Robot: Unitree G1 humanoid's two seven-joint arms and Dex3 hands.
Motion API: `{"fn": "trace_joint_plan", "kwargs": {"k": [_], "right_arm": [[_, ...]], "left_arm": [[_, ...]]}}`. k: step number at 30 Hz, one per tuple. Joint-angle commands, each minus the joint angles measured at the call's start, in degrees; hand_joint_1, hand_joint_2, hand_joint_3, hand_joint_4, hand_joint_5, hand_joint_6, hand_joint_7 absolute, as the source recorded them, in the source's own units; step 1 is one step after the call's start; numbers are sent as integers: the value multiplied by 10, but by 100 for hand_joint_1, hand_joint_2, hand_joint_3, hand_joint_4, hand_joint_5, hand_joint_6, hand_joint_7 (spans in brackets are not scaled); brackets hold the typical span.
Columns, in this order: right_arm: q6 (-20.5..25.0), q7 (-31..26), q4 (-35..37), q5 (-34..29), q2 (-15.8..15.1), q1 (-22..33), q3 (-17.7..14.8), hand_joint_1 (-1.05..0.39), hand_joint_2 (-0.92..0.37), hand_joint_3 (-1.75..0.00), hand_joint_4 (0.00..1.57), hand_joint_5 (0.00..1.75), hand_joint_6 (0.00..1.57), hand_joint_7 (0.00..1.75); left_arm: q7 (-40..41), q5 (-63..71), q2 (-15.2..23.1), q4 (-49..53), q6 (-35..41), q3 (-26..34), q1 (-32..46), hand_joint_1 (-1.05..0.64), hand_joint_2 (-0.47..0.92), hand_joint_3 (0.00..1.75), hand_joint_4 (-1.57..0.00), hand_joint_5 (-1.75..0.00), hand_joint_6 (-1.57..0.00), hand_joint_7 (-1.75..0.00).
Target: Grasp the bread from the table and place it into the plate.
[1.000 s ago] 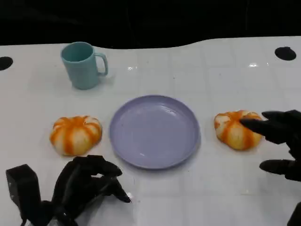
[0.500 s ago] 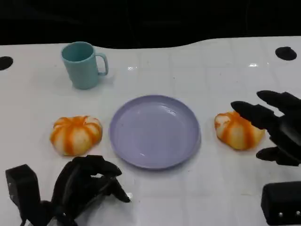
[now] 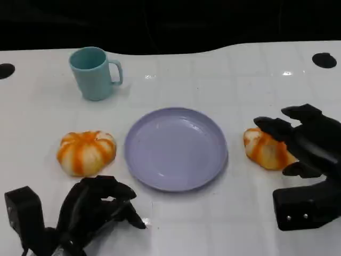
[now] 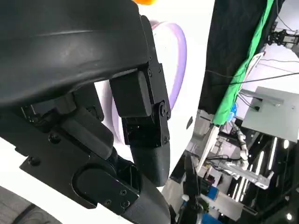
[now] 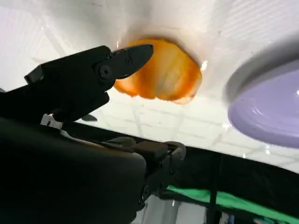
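Two orange-striped bread rolls lie on the white table, one on each side of the lavender plate (image 3: 176, 184). My right hand (image 3: 306, 141) hovers over the right bread (image 3: 264, 151) with its fingers spread, covering the bread's right part and gripping nothing. In the right wrist view a fingertip (image 5: 128, 59) reaches across that bread (image 5: 163, 77), with the plate (image 5: 273, 105) beside it. The left bread (image 3: 85, 152) lies untouched. My left hand (image 3: 96, 205) hovers near the table's front edge, fingers curled in on nothing. The left wrist view shows the left hand (image 4: 117, 93) and the plate's rim (image 4: 181, 49).
A teal mug (image 3: 93, 72) stands at the back left, handle to the right. Two black round holes (image 3: 324, 60) mark the table's far corners. The table's dark far edge runs behind the mug.
My right hand has moved in from the right edge, over the right bread, and its wrist now shows at lower right. Left hand, breads, plate and mug have stayed put.
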Motion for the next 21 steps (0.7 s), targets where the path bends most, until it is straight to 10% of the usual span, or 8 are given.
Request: {"fn": "trace_joint_plan", "kwargs": {"k": [1, 18, 21], "right_arm": [[3, -25, 66, 0, 8, -38, 26, -35, -76, 0, 9, 34, 27, 1], [5, -100, 305, 18, 67, -145, 97, -35, -80, -1, 27, 13, 31, 1], [-9, -136, 331, 27, 75, -154, 100, -24, -89, -1, 57, 12, 54, 4]], "left_arm": [[-4, 0, 10, 1, -3, 3, 0, -105, 69, 0, -157, -61, -157, -23], [-2, 1, 10, -1, -8, 2, 3, -105, 69, 0, -157, -61, -157, -23], [-2, 1, 10, -2, -9, 2, 4, -105, 69, 0, -157, -61, -157, -23]]}}
